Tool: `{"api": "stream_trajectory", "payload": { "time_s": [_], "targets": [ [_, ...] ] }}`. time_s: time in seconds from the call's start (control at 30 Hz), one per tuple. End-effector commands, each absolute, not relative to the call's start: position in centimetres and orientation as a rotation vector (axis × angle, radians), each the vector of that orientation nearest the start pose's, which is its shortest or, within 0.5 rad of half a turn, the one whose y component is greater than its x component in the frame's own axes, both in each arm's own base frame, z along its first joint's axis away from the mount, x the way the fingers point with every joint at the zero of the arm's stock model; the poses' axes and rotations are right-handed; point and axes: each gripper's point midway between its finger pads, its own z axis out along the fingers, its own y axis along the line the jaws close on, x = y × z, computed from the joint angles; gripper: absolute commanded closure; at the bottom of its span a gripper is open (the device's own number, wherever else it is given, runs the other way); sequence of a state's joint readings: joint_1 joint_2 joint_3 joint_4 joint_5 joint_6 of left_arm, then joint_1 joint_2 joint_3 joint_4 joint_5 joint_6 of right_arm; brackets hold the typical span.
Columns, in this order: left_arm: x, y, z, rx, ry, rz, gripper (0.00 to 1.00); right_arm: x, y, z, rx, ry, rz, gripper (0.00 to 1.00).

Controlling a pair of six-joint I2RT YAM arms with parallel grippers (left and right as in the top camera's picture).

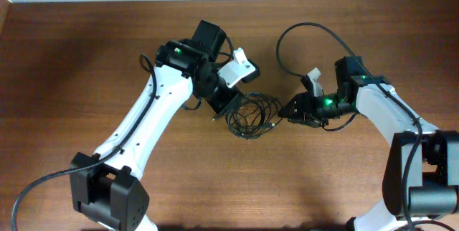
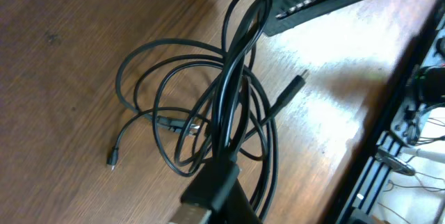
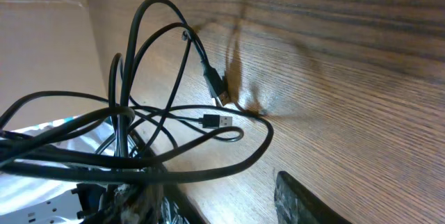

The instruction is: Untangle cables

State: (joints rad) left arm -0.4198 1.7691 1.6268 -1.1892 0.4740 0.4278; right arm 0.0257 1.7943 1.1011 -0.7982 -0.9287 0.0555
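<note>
Tangled black cables (image 2: 224,99); left jaws clamp them.

- You have no text, label, brand, number or sign that can be read in any of the three views.
- The cables (image 2: 226,99) carry no marking you could make out, and their plug ends are too small to show any.
</note>
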Motion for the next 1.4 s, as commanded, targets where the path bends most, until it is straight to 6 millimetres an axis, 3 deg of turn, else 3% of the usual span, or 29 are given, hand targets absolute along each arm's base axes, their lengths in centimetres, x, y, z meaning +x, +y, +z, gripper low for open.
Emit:
{"api": "stream_trajectory", "payload": {
  "time_s": [0.0,0.17,0.2,0.3,0.4,0.43,0.53,0.6,0.7,0.83,0.97,1.13,1.27,1.37],
  "targets": [
    [30.2,-23.4,17.9,1.27,2.51,-0.783,1.0,31.0,15.4,8.5,-0.092,2.78,1.386,0.48],
    [28.9,-23.7,18.3,1.269,2.529,-0.879,1.0,30.4,17.4,7.0,-0.254,2.838,1.229,0.49],
    [28.7,-23.6,18.2,1.269,2.543,-0.884,1.0,30.6,17.3,6.5,-0.273,2.855,1.156,0.54],
    [29.2,-22.6,17.5,1.246,2.6,-0.772,1.0,31.4,14.9,4.5,-0.115,2.963,0.883,0.78],
    [29.2,-22.3,17.3,1.228,2.625,-0.754,1.0,32.3,10.6,2.6,0.202,3.035,0.505,0.86],
    [29.2,-22.3,17.3,1.228,2.626,-0.754,1.0,32.4,10.3,2.5,0.236,3.035,0.484,0.86],
    [29.2,-22.3,17.3,1.229,2.626,-0.752,1.0,32.3,10.8,3.1,0.255,3.035,0.564,0.85],
    [29.2,-22.3,17.3,1.228,2.626,-0.752,1.0,32.0,12.8,5.4,0.109,2.988,0.844,0.84],
    [29.8,-22.4,17.3,1.16,2.645,-0.74,1.0,31.6,15.6,11.4,-0.039,2.762,1.321,0.78],
    [31.8,-23.0,16.3,0.896,2.708,-0.746,1.0,30.4,17.0,14.9,-0.15,2.607,1.586,0.75],
    [31.3,-22.9,14.8,0.828,2.761,-0.764,1.0,30.1,17.2,15.3,-0.121,2.607,1.634,0.74],
    [30.7,-24.4,15.7,0.785,2.745,-0.925,1.0,31.2,18.4,15.3,0.024,2.645,1.643,0.73],
    [30.8,-24.5,15.8,0.696,2.781,-0.944,1.0,32.1,18.8,12.8,0.239,2.788,1.411,0.72],
    [30.8,-24.5,15.8,0.696,2.781,-0.95,1.0,33.8,19.9,12.4,0.31,2.765,1.3,0.7]
  ]
}}
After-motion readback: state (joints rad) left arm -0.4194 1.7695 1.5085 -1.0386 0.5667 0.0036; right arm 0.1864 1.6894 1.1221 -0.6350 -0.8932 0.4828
